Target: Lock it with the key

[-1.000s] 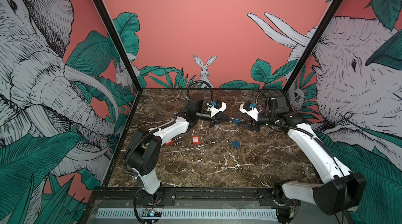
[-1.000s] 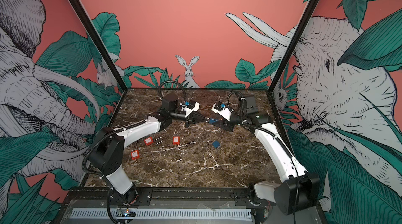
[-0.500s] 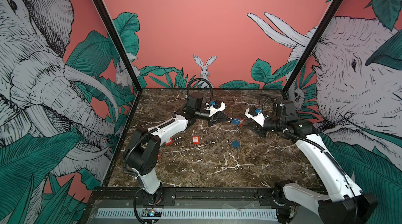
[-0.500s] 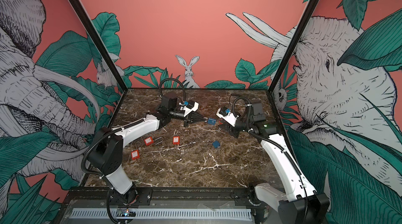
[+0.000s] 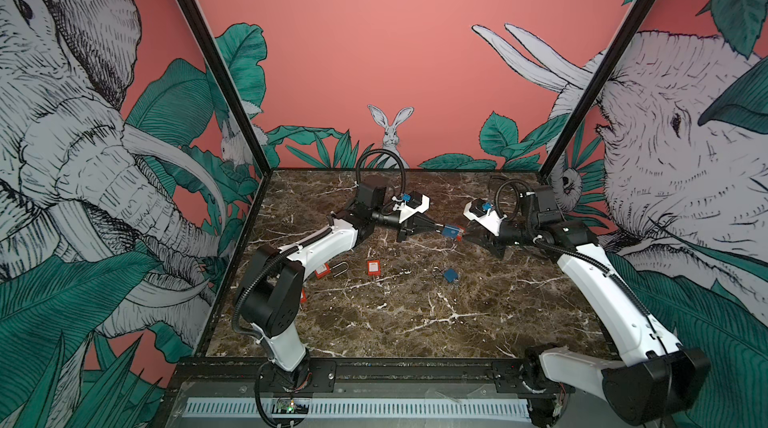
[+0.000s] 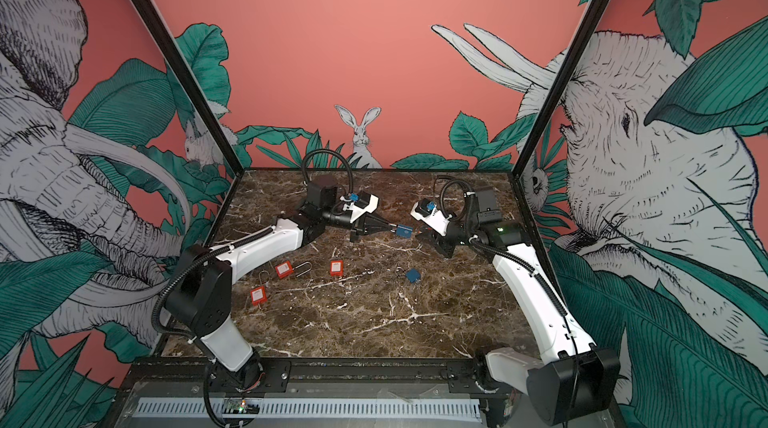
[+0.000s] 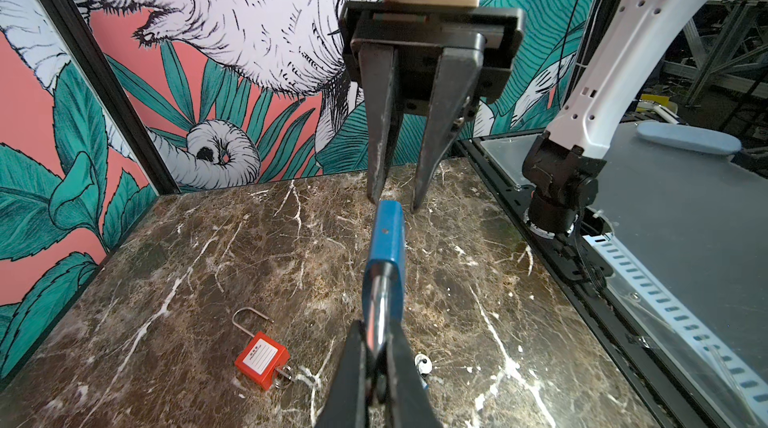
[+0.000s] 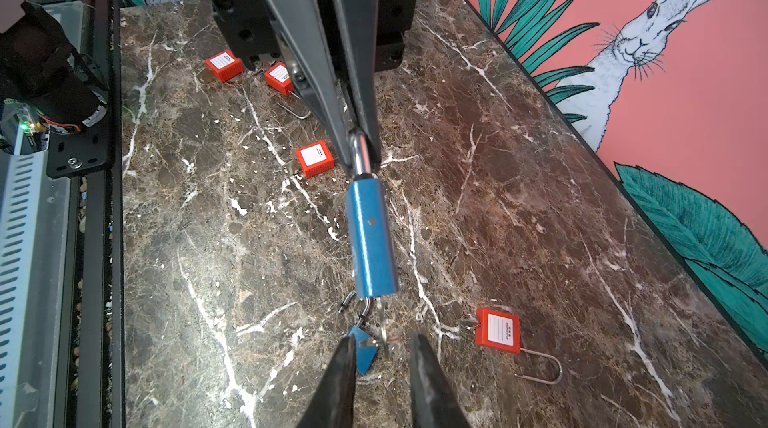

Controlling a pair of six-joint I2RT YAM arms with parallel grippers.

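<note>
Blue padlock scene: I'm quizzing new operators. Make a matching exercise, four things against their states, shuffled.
1. left hand
2. right hand
3. held blue padlock
4. spare blue padlock

a. lying on the table
b. open, by the key
c. shut on the shackle
d. up off the table

Pairs: 1-c, 2-b, 3-d, 4-a.

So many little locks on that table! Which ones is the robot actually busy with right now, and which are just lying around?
In use:
- blue padlock, held up by the shut left gripper
- key in its end, between the open jaws of the right gripper

Lying about on the table:
- four red padlocks
- second blue padlock
</note>
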